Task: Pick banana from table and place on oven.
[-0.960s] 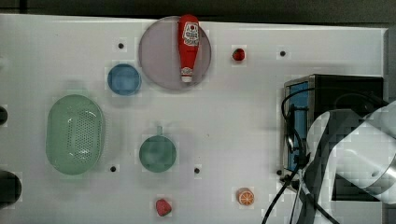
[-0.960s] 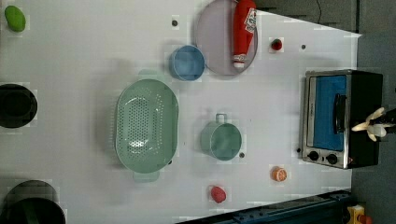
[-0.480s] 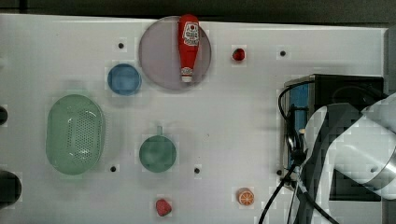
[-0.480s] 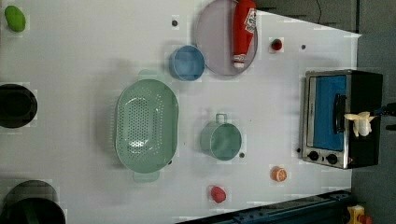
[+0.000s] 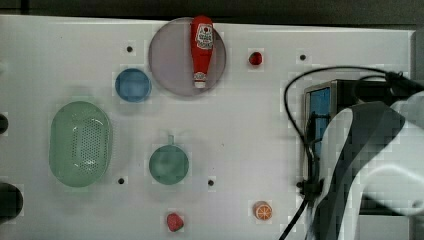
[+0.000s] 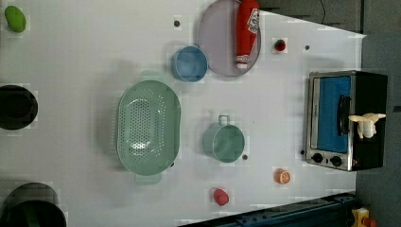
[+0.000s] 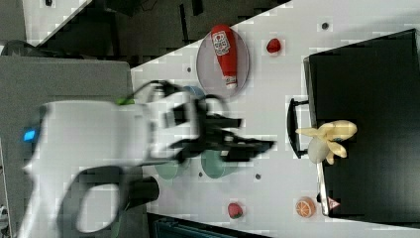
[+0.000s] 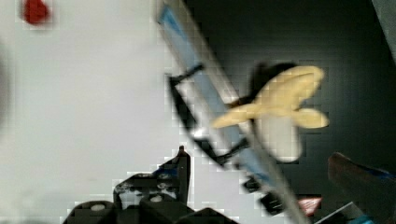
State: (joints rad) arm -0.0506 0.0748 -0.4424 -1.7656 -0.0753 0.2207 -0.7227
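We see the banana (image 7: 327,139) lying on the oven's (image 7: 371,89) black top at its front edge, above the door handle (image 7: 292,128). Our gripper (image 7: 247,144) hangs clear of the banana over the oven, jaws spread apart and empty.

oven (image 5: 320,100) mostly hidden under the arm in the top view, end effector (image 7: 247,144) motion-blurred in the right view

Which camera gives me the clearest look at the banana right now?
The right view: the banana lies unobstructed on the oven top's front edge. The wrist view shows it blurred; the left view shows it small; in the top view the arm covers that spot.
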